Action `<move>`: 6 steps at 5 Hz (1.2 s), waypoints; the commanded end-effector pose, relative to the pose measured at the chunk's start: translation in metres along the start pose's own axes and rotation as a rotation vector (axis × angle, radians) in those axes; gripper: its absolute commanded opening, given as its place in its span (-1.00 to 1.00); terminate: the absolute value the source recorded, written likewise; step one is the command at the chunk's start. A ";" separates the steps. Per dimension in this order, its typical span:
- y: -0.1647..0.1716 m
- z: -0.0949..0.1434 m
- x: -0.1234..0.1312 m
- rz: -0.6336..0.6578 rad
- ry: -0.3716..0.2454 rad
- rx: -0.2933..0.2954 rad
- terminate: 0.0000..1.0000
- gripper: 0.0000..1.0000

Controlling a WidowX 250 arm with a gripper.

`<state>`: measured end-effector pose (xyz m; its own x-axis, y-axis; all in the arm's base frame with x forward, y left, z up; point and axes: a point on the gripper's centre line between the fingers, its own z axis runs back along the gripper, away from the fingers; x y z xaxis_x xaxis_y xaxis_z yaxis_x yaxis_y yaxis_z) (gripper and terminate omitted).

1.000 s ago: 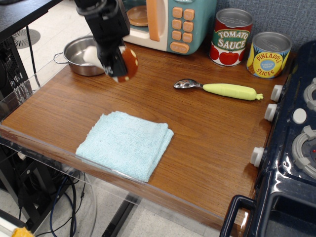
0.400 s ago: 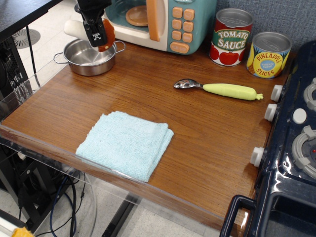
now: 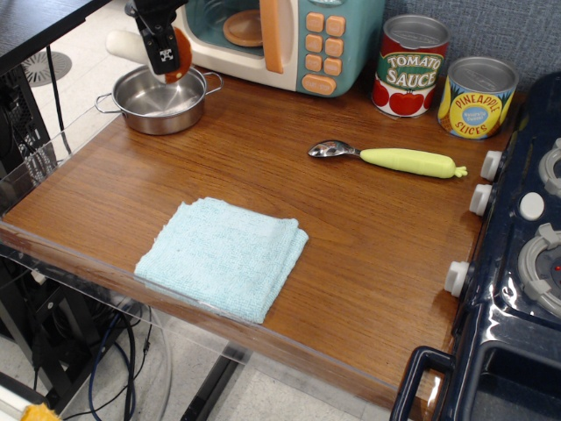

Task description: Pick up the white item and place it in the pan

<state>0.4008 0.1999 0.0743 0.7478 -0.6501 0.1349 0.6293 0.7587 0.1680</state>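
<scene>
The pan [image 3: 140,118] is a small shiny steel pan with wire loop handles at the table's far left corner. My gripper [image 3: 165,54] hangs just above the pan and is shut on the white item, a toy mushroom. Its white stem [image 3: 123,46] sticks out to the left of the fingers and its brown cap [image 3: 181,51] shows on the right. The mushroom lies sideways, held above the pan's bowl, not touching it.
A toy microwave [image 3: 298,35] stands right behind the pan. Tomato sauce can [image 3: 412,66] and pineapple can [image 3: 476,96] stand at the back right. A spoon with a yellow-green handle [image 3: 390,158] lies mid-table. A folded light-blue cloth [image 3: 223,254] lies near the front edge. A toy stove [image 3: 517,246] is at the right.
My gripper has carried the mushroom from right of the pan, up and left, to above the pan. In the last half second it shifted slightly farther left.
</scene>
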 end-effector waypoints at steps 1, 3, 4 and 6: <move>0.020 -0.007 -0.008 0.042 0.007 0.005 -1.00 -1.00; 0.010 -0.004 -0.011 0.112 0.024 -0.028 -1.00 1.00; 0.009 -0.003 -0.010 0.095 0.023 -0.032 -1.00 1.00; 0.006 0.010 -0.005 0.066 0.001 -0.023 -1.00 1.00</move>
<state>0.3988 0.2033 0.0365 0.8022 -0.5885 0.1005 0.5885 0.8078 0.0333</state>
